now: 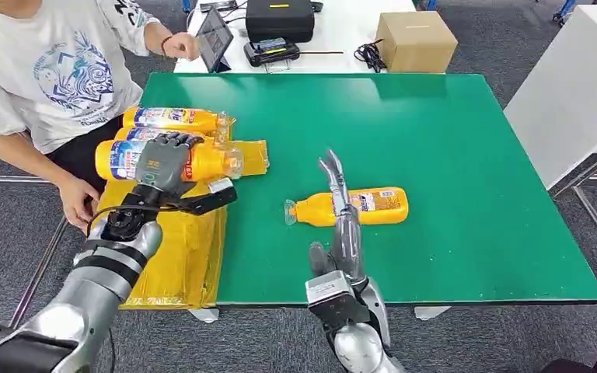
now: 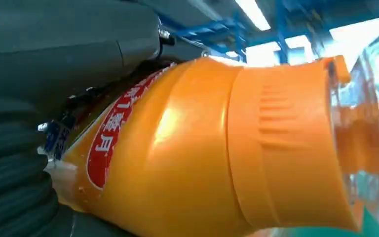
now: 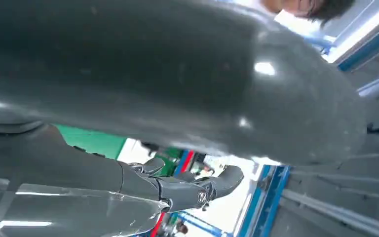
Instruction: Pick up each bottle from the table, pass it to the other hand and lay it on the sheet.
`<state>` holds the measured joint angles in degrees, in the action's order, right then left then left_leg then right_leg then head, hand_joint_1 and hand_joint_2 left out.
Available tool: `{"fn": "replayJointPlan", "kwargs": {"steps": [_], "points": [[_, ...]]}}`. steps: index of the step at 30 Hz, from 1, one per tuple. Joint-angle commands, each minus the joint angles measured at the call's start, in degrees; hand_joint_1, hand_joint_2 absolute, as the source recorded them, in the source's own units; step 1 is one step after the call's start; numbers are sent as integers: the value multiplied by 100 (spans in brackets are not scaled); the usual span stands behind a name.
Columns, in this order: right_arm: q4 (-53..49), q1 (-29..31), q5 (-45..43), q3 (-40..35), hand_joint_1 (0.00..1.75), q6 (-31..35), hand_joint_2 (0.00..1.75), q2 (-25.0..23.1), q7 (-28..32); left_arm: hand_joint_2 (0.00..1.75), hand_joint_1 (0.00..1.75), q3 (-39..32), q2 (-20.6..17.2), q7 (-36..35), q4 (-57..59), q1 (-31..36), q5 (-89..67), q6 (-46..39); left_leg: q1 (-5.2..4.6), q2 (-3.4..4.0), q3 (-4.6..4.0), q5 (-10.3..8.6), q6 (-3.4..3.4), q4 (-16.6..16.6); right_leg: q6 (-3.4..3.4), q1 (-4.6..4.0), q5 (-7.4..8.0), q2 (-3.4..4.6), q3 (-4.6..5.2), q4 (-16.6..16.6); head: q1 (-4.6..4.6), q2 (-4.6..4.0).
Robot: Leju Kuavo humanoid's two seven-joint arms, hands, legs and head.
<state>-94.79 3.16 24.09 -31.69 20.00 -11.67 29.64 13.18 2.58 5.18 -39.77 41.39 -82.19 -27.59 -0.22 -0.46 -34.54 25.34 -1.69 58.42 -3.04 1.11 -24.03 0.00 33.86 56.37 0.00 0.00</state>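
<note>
The right hand (image 1: 340,233) reaches in from the near edge of the green table (image 1: 466,155), fingers straight and apart, holding nothing; its fingers reach across the body of a lone orange bottle (image 1: 357,207), the tips past its far side. Whether they touch it cannot be told. That bottle lies on its side near the table's middle, long axis running left to right, clear cap to the left, base to the right, and it is full of orange liquid.

At the near left, the left hand (image 1: 159,165) grips a second orange bottle (image 1: 124,159) around its middle, above the yellow sheet (image 1: 179,256) that covers the table's left edge. This bottle also lies left to right, its neck pointing right, also full. Just beyond it on the sheet lie two more filled bottles (image 1: 171,119), side by side, necks to the right.

The left wrist view shows the held bottle (image 2: 217,148) close up: its orange shoulder, a red label and the clear cap end, with the hand's grey cover pressed against it. The right wrist view shows the right hand's thick grey thumb (image 3: 177,74) and a dark finger (image 3: 187,190) extended, with nothing between them.

A person in a white printed shirt (image 1: 54,70) sits at the far left. A cardboard box (image 1: 416,40) and black devices (image 1: 280,19) stand on a white table beyond.
</note>
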Motion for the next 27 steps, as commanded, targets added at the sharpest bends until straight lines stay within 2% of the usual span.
{"fn": "replayJointPlan", "kwargs": {"steps": [1, 5, 7, 16, 27], "points": [[175, 293, -78, -314, 0, -59, 0, 271, 54, 175, 175, 258, -460, 97, 1743, 766, -111, 356, 6, 23, 8, 5, 6, 2, 8, -6, 1, 15, -2, 2, -2, 0], [277, 381, -149, -384, 0, -226, 0, 269, 79, 175, 175, 590, -699, -53, 2053, 919, -630, 1028, 11, 9, 12, 9, 9, 7, 12, -11, -5, 5, -10, 3, 2, 0], [374, 420, -194, -389, 0, -267, 0, 243, 78, 175, 175, 176, -719, 121, 2190, 914, -210, 1327, 11, 23, 16, 11, 11, 5, 14, -11, -1, 20, -12, 1, 2, 0], [549, 518, -262, -500, 0, -389, 0, 234, 68, 175, 175, -658, -718, 581, 2248, 683, 625, 1947, 10, 21, 17, 9, 11, -1, 14, -11, -1, 19, -13, -2, 2, 0], [639, 549, -287, -561, 0, -431, 0, 213, 88, 175, 175, -780, -725, 730, 2227, 517, 760, 2034, 5, 12, 9, 3, 7, -5, 9, -4, 1, 11, -6, -1, 0, 0]]}}
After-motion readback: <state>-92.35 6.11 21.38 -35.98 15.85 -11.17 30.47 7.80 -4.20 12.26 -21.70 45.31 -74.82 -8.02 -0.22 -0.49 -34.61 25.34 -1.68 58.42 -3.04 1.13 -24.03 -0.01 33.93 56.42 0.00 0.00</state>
